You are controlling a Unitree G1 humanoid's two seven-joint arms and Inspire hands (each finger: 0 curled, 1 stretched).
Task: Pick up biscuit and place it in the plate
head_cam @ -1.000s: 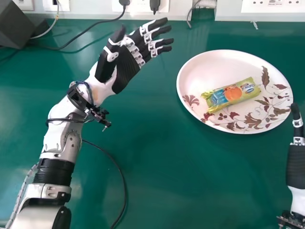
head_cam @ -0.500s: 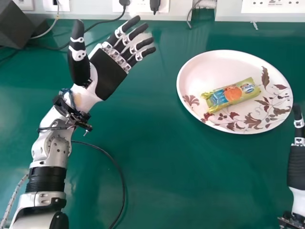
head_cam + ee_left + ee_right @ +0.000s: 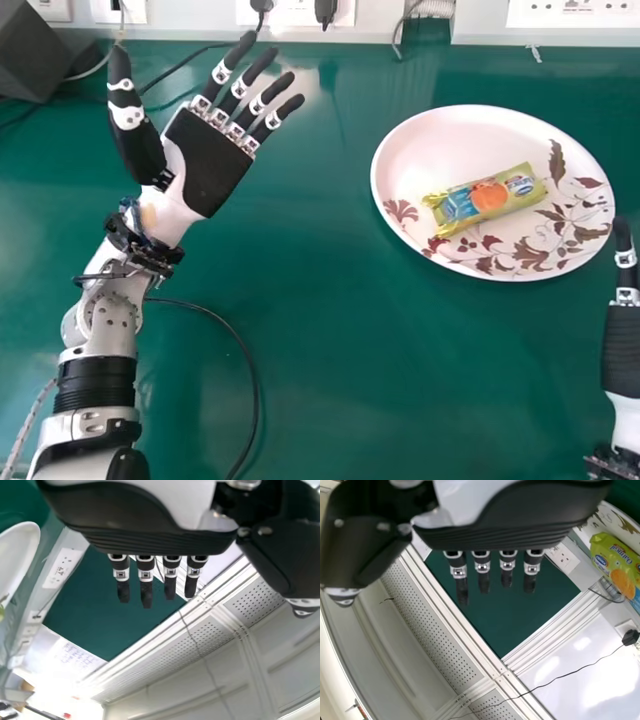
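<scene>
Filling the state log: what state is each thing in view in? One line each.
Yellow-green wrapped biscuit, lying on the plate, ungripped
White leaf-patterned oval plate, upright, flat on the green table
Black-and-white left hand, open, empty
Black-and-white right hand, open, empty
Thin black cable, curved loosely on the table
</scene>
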